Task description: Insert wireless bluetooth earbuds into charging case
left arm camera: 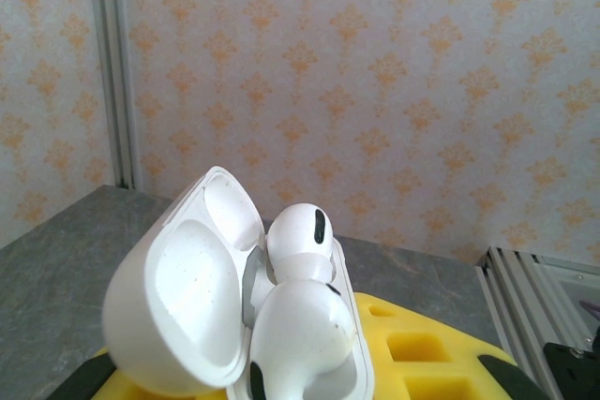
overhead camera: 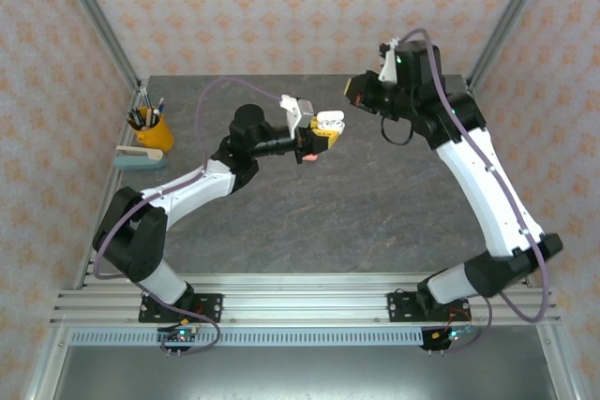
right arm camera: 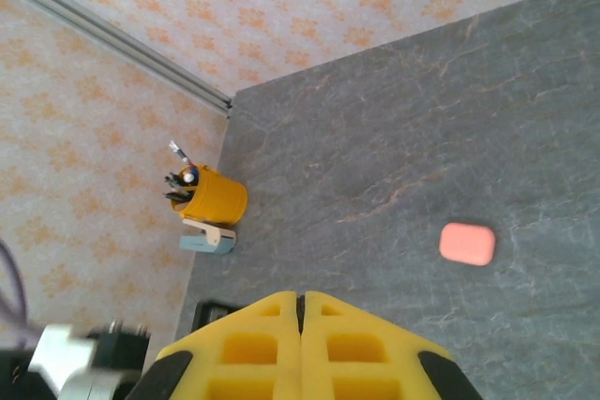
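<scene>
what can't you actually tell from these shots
1. Left wrist view: the bottom edge cuts off the base of the white charging case, so how deep the white earbuds sit is hidden.
2. Right wrist view: the pink case is closed, so its contents are hidden.
3. Top view: the pens in the yellow cup are too small to count.

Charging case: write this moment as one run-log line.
left gripper: shut on white case | case open, two earbuds inside | right gripper: shut, empty
</scene>
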